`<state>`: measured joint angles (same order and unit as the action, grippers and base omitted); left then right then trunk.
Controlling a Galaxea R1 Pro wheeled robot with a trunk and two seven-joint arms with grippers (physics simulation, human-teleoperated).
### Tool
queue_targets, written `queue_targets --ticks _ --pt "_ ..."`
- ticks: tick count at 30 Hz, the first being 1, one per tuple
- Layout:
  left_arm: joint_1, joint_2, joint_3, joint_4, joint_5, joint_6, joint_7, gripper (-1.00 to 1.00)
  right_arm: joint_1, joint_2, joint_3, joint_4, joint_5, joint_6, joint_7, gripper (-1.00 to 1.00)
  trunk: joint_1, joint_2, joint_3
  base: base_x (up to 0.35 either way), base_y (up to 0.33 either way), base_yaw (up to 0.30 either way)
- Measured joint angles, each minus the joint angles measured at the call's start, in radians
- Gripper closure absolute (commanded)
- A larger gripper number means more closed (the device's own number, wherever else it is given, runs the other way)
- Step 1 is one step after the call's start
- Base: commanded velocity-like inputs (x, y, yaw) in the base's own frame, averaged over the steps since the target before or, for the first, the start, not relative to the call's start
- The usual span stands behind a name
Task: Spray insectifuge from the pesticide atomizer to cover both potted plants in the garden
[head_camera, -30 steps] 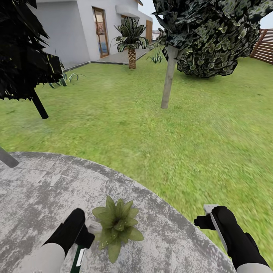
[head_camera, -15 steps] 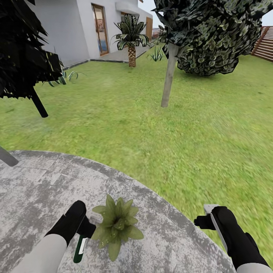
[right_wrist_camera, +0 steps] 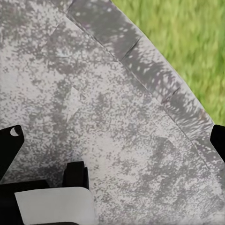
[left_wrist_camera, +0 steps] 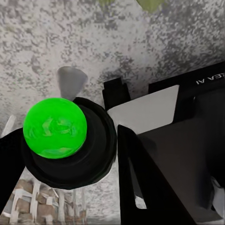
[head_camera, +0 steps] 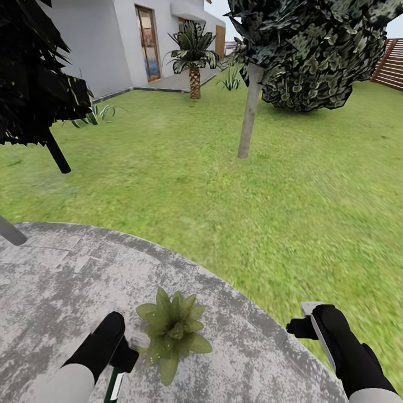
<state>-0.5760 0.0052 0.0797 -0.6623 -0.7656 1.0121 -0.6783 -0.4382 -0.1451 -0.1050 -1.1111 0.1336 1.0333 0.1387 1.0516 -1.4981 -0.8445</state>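
Grey mottled stone of the round patio [head_camera: 50, 280] takes up the near part of the head view, with green lawn [head_camera: 224, 184] stretching beyond it to a white house [head_camera: 95, 45], a palm [head_camera: 193, 56], a thin-trunked tree [head_camera: 249, 106], a dense bush [head_camera: 313, 78] and a strip of brown slatted fence [head_camera: 392, 70]. A potted plant [head_camera: 172, 330], a rosette of pointed speckled leaves, stands on the patio near its edge. Just beside it on the robot's left, the left gripper [head_camera: 124, 354] is clamped on the pesticide atomizer [head_camera: 116, 383], whose dark green body with white label hangs below the hand while its pale nozzle points at the leaves. The right gripper [head_camera: 305, 322] hovers over the patio rim, apart from the plant. From the left wrist, the atomizer's black top with a bright green cap [left_wrist_camera: 55, 127] sits gripped between the dark fingers [left_wrist_camera: 154, 187], its grey nozzle toward leaf tips over the stone. From the right wrist, the black fingertips [right_wrist_camera: 10, 140] stand wide apart above bare stone and a corner of grass
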Motion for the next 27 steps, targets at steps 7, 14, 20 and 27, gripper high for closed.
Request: queue_targets --ticks 7,14,20,27 --pt "0.034 0.000 0.001 0.001 0.000 0.000 0.000 1.00 0.000 0.000 0.000 0.000 -0.001 0.000 0.000 -1.00 0.000 0.000 0.000 0.000 0.000 0.000" --pt "0.025 -0.002 -0.001 -0.001 0.000 0.000 0.001 1.00 0.000 0.000 0.000 0.000 0.000 0.000 0.000 -1.00 0.000 0.000 -0.009 0.000 0.000 0.000" --pt "-0.009 -0.003 -0.001 -0.001 0.000 -0.001 0.000 1.00 0.000 0.000 0.000 0.000 0.000 0.000 0.000 -1.00 0.000 0.000 -0.010 0.000 0.000 -0.015" --pt "-0.083 -0.005 -0.001 -0.002 -0.001 -0.001 -0.001 1.00 0.000 0.000 0.000 0.000 0.000 0.000 0.000 -1.00 0.000 0.000 -0.011 0.000 0.000 -0.125"
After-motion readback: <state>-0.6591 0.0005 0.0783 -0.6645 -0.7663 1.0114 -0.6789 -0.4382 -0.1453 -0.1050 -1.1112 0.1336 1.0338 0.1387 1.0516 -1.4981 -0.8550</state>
